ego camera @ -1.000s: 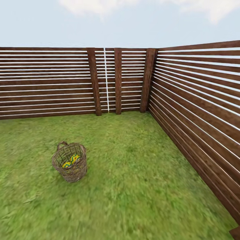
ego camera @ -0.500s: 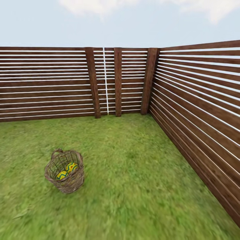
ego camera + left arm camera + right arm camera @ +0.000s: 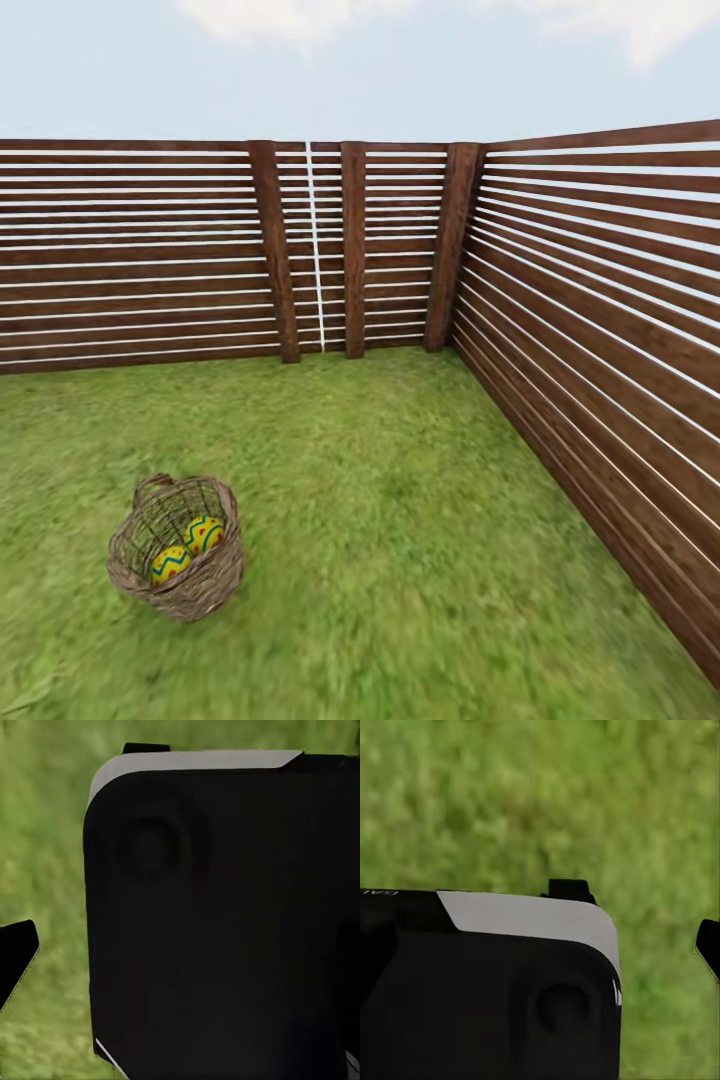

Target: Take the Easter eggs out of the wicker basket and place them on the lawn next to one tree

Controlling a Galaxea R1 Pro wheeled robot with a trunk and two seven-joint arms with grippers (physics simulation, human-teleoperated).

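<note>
Easter eggs lie in wicker basket on lawn.

You see a wicker basket of rough, open-woven brown-tan cane, holding smooth, painted-looking Easter eggs. The lawn around it is soft, matt, tufted grass. Your fence is dark brown slatted wood with a dull finish. Both wrist views show you matt black casing with a pale grey edge.
</note>
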